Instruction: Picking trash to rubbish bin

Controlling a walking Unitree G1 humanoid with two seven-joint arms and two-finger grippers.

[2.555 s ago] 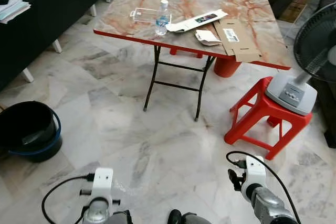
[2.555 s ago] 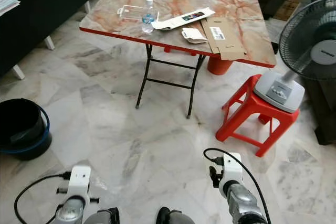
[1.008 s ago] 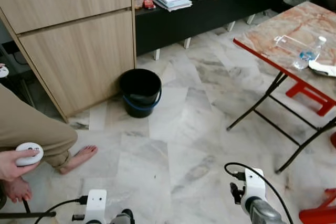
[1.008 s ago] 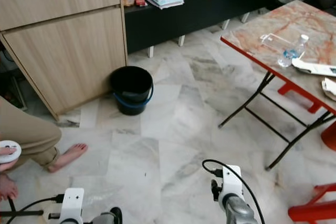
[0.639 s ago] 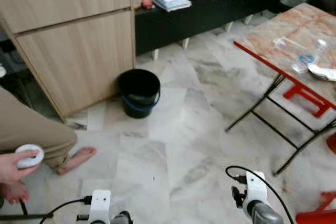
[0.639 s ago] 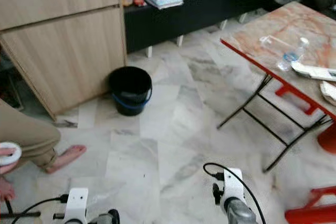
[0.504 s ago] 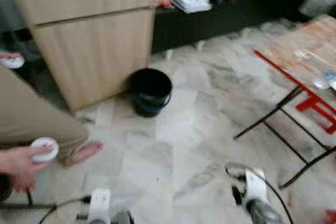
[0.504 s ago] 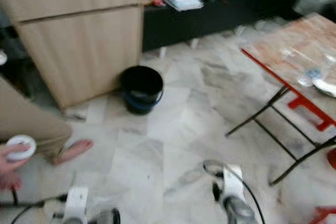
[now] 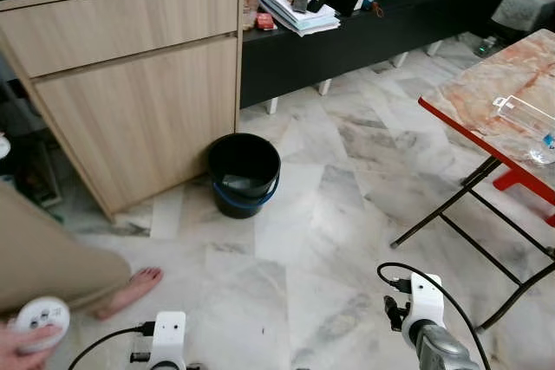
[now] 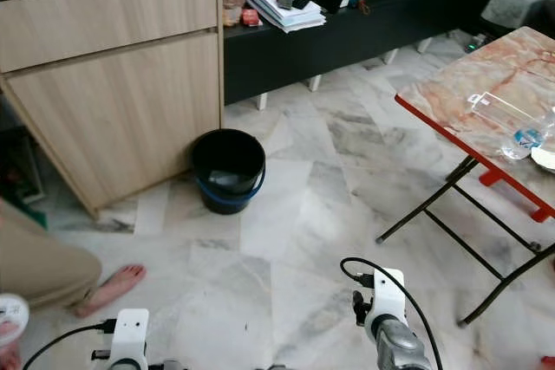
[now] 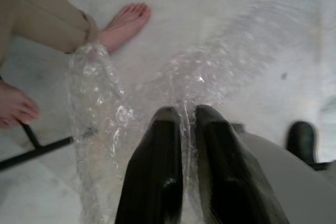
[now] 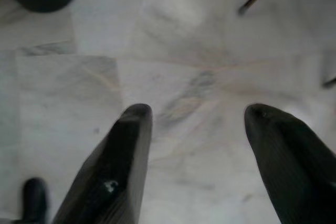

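Bubble wrap (image 11: pixel 100 103), a clear crumpled sheet, hangs pinched between the closed fingers of the left gripper (image 11: pixel 181 116) above the marble floor (image 9: pixel 338 214). Right gripper (image 12: pixel 197 114) hangs spread wide and empty. A black bucket (image 9: pixel 244 172) stands on the floor by the wooden cabinet's (image 9: pixel 130 84) corner, near a person's bare foot (image 9: pixel 130 288).

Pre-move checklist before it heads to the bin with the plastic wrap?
1. Left gripper shut on the clear plastic wrap: ok.
2. Black bin in view by the wooden cabinet: ok.
3. Bin open-topped, no lid: ok.
4. Floor between robot and bin free of obstacles: ok.
5. Person's foot near the left side of the route: not ok, keep clearance.
6. Right gripper open and holding nothing: ok.
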